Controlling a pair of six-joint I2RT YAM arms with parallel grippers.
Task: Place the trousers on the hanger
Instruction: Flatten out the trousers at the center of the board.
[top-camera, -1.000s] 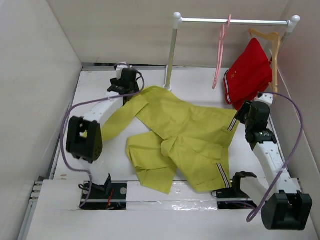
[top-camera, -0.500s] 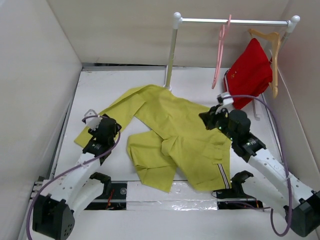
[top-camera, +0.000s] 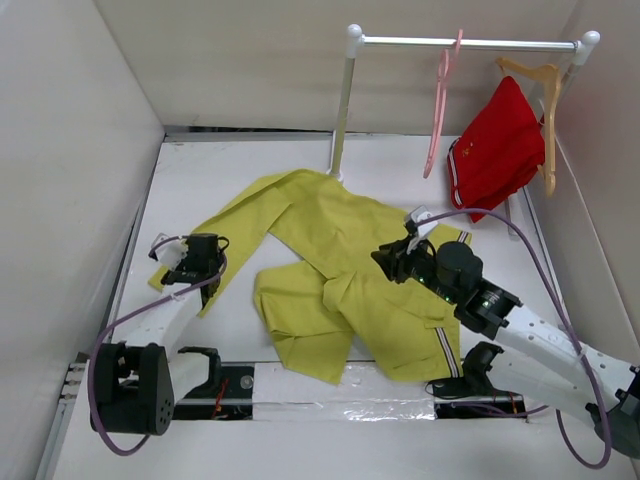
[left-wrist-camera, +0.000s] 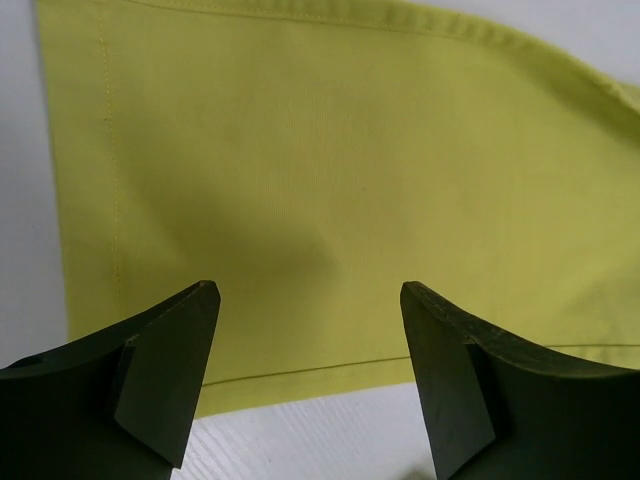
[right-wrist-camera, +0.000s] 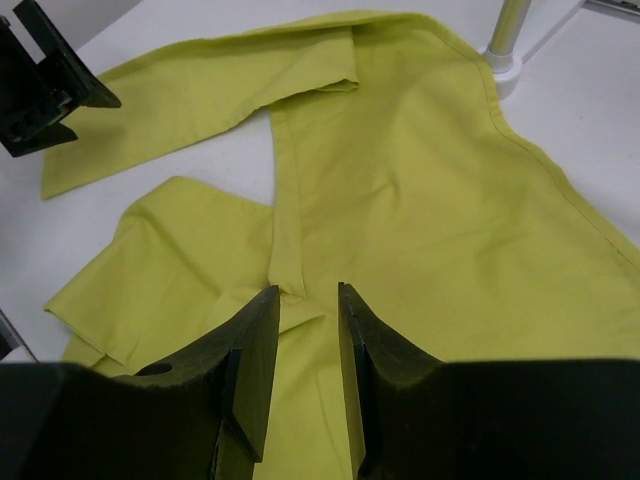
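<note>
Both empty | left gripper wide open over trousers leg end, counter left edge | right gripper slightly parted over crotch, nearer hanger

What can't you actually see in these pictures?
- Top view: the body of the right gripper covers part of the trousers.
- Top view: the pink hanger hangs edge-on, too thin to read its shape.
- Left wrist view: frame edges cut off all but one trouser-leg end.
- Right wrist view: the striped waistband falls outside the frame.
</note>
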